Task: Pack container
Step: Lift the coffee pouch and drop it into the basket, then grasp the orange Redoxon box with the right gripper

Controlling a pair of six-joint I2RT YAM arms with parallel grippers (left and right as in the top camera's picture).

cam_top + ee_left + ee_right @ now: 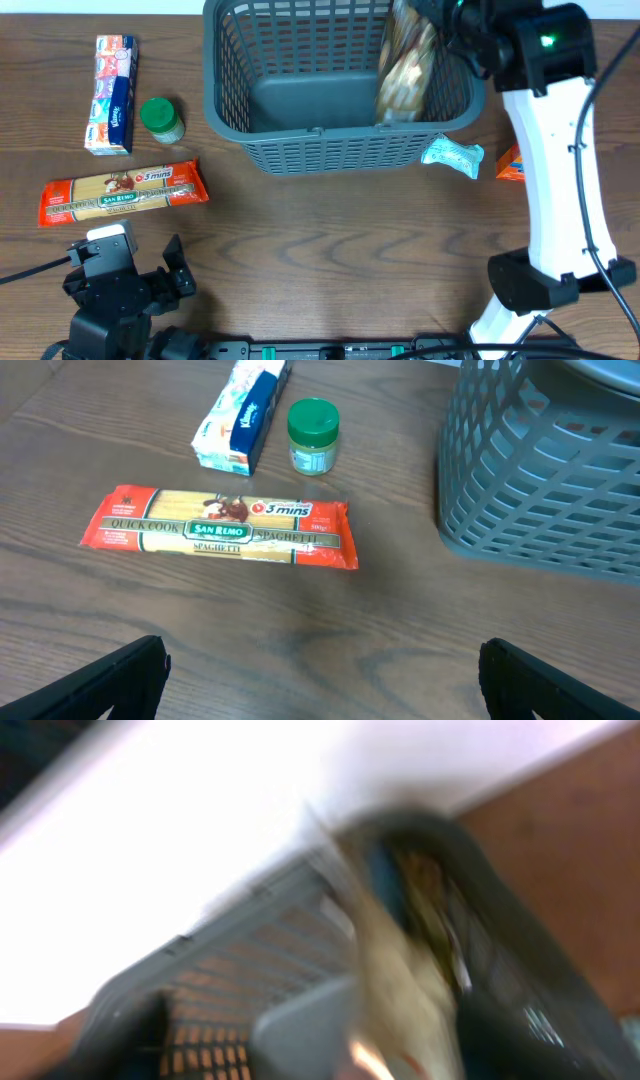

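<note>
From overhead, the basket (330,150) sits at the far middle of the table (330,250). My right gripper (440,15) is letting go of the top of a clear bag (405,65), which hangs tilted over the basket's right side. A blue wrapper (452,155) and an orange packet (510,165) lie just outside the near wall. The left wrist view shows my left gripper (320,660) spread wide and empty above bare wood, with a spaghetti packet (220,528), a green-lidded jar (313,435) and a tissue pack (240,415) beyond it. The right wrist view is badly blurred, and I make out only the bag against the basket's lattice. My worry is that the bag, let go while tilted, could catch the rim and tip out, or that dragging it could shove the basket.
</note>
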